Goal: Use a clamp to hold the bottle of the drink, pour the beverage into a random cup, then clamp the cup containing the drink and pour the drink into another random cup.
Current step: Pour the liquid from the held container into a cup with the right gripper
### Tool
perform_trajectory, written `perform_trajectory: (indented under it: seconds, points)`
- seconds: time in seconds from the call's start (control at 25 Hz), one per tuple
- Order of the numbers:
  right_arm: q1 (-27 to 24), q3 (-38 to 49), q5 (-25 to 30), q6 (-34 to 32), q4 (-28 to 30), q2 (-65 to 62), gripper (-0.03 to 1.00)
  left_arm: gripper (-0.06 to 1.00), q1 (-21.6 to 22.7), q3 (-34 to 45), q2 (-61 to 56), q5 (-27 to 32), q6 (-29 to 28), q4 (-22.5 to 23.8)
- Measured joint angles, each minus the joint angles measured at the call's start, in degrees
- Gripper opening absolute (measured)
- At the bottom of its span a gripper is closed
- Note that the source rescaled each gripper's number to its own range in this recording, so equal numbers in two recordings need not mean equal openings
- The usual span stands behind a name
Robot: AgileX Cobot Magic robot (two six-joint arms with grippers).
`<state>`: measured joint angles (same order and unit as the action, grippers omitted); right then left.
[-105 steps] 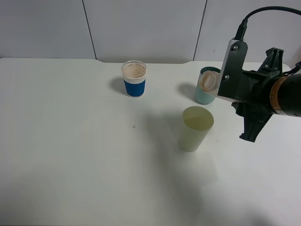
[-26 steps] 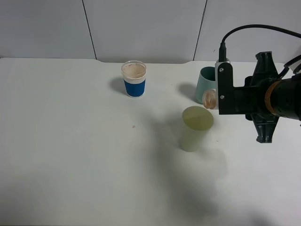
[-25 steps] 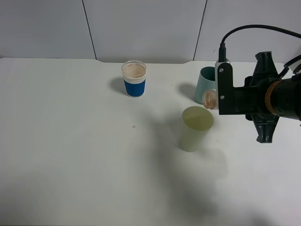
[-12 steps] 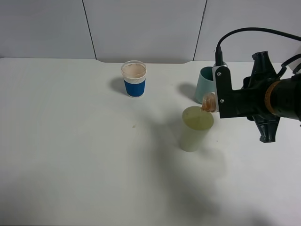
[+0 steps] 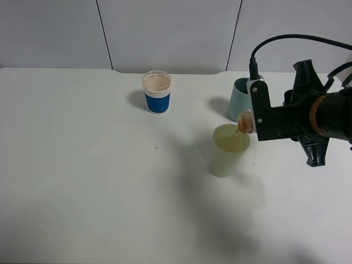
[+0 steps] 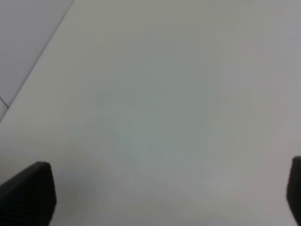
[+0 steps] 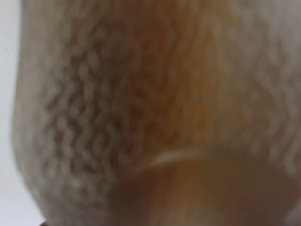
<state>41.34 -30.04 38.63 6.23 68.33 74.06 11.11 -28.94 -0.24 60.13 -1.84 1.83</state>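
Note:
My right gripper is shut on the drink bottle, a clear bottle of orange-brown liquid. It is tipped over, its mouth just above the rim of the pale green cup. The bottle fills the right wrist view. A teal cup stands just behind the green cup. A blue paper cup with a white rim stands at the back centre. In the left wrist view only the two dark fingertips of my left gripper show, far apart over bare table.
The white table reaches back to a grey panelled wall. A black cable arcs over the right arm. The left arm is outside the high view.
The right arm has rolled, bringing the bottle from beside the teal cup down to the green cup's rim and tipping it further. The cups have not moved.

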Motion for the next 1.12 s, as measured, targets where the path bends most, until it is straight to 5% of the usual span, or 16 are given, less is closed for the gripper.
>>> perform_trajectory:
  seconds: [1.12]
  points:
    - [0.00,0.00,5.42,1.99,0.49,0.00,0.01,1.00,0.00,0.00,0.00,0.00,0.00,0.00]
